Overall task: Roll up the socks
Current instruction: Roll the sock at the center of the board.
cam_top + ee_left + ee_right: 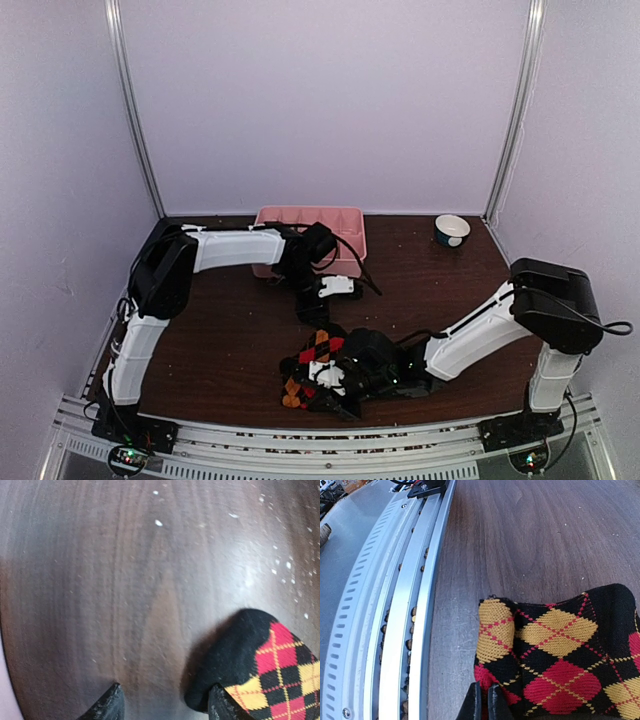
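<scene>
The socks are black with red and orange diamonds and lie in a bunch near the table's front edge. In the right wrist view the socks fill the lower right, with a folded orange and red edge at their left. My right gripper is shut on that edge, with red fabric pinched between its fingers; from above, the right gripper lies low over the bunch. My left gripper stands open over the wood, holding nothing. A black sock end lies against its right finger. From above, the left gripper hangs just behind the bunch.
A pink compartment tray stands at the back centre, partly behind the left arm. A small white and teal bowl sits at the back right. A metal rail runs along the table's near edge, close to the socks.
</scene>
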Controlling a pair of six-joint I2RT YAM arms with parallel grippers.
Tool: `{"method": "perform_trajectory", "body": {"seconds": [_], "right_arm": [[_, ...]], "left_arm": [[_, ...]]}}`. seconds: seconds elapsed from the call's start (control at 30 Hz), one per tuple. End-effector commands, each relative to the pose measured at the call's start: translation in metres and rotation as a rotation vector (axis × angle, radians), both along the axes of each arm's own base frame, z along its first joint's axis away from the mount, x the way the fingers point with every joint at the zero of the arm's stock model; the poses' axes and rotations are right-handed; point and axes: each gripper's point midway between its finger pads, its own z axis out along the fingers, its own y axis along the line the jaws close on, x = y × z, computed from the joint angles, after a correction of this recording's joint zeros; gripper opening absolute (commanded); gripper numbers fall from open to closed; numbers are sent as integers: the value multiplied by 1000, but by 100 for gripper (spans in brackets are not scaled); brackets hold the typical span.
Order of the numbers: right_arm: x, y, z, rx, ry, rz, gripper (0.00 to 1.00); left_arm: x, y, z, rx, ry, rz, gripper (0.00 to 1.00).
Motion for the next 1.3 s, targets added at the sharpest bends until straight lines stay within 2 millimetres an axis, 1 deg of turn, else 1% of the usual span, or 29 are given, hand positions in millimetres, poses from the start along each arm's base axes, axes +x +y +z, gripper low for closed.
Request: {"method": "perform_trajectory", "body": {"seconds": [0.0,0.07,0.13,0.23,0.27,0.33,0.4,0.47,0.6,0.63,0.73,0.8,0.93,1.07,1.13,1.27], "right_arm": [[-36,-61,-75,-316,198,4,0],[-36,-63,-79,-322,207,-14,0],[-33,-66,-84,-323,213,-37,0],[-25,-65,-85,-298,229,-76,0],[-22,-65,-85,-294,227,-85,0],[-19,-66,-85,-294,221,-89,0],[-14,-67,-85,-298,214,-96,0],[-11,-67,-84,-298,212,-101,0],[-8,-67,-82,-294,214,-106,0],[-9,-67,-83,-298,217,-107,0],[-9,-68,-85,-300,226,-115,0],[-9,-69,-86,-301,231,-122,0],[-10,-70,-87,-303,243,-122,0],[-10,-69,-88,-310,251,-120,0],[-10,-68,-88,-312,252,-119,0],[-13,-69,-87,-318,262,-108,0]], "left_arm": [[5,5,-31,86,-27,29,58],[1,8,-22,84,-17,23,59],[0,14,-4,80,-17,31,59],[7,28,31,57,-37,77,61],[5,30,43,31,-30,82,63],[-10,30,57,-14,12,61,65],[-28,27,62,-38,71,23,65],[-42,23,59,-47,107,-14,65],[-55,18,33,-11,116,-44,65],[-56,16,27,-6,108,-43,65],[-52,14,6,25,54,-31,66],[-47,11,5,30,8,-22,66],[-37,7,11,18,-92,-11,67],[-42,5,-2,60,-132,-51,67],[-40,7,-12,83,-162,-57,68],[-21,5,-25,123,-251,-40,68]]}}
